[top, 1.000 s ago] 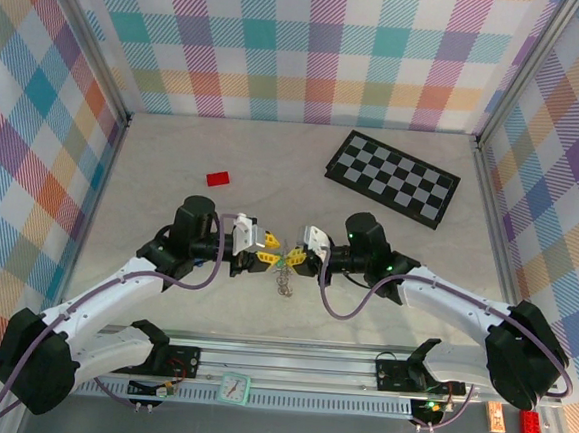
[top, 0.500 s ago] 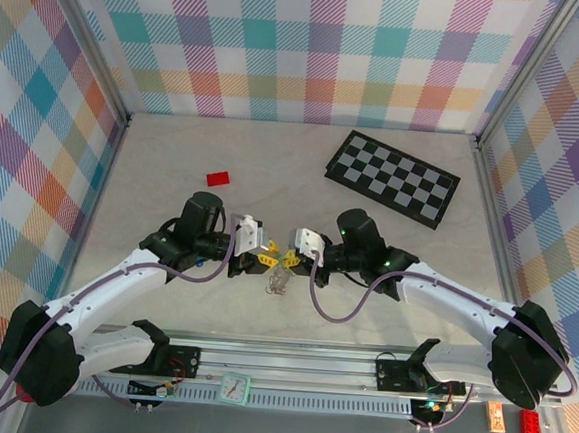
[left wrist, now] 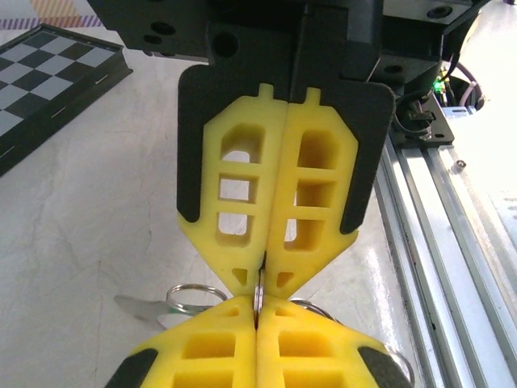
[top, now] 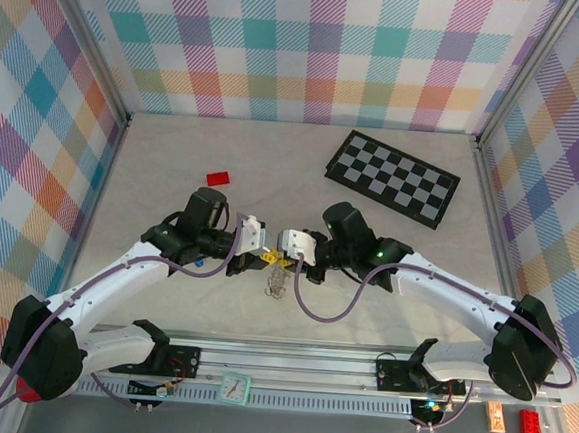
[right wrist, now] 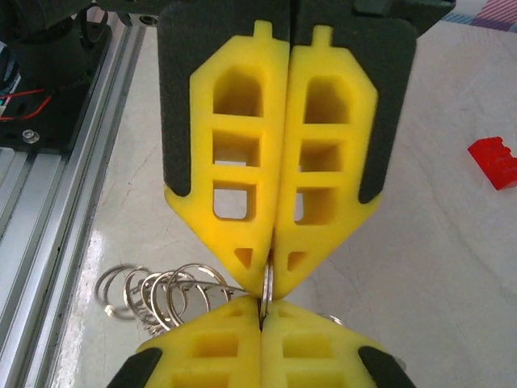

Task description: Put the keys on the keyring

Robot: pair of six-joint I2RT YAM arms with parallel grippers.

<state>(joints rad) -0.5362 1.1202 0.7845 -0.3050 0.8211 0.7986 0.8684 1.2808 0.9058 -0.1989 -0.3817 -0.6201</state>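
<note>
My left gripper [top: 267,260] and right gripper [top: 287,260] meet tip to tip above the middle of the table. Both are shut on one thin silver ring seen edge-on [left wrist: 259,288] [right wrist: 267,283], part of the keyring. The rest of the keyring [top: 276,284] dangles below as a bunch of linked silvery rings [right wrist: 161,293]. In the left wrist view my own yellow fingers [left wrist: 258,302] rise from the bottom edge, facing the other gripper's. A flat silvery blade [left wrist: 136,307], perhaps one of the keys, lies under a ring; its head is hidden.
A flat red block [top: 217,179] [right wrist: 494,160] lies to the back left. The black-and-grey checkerboard [top: 393,178] [left wrist: 48,89] sits at the back right. The aluminium rail [top: 288,362] [left wrist: 452,226] runs along the near edge, in front of the grippers.
The left gripper has closed onto the ring that the right gripper was holding. The right gripper and the hanging rings have drifted slightly left.
</note>
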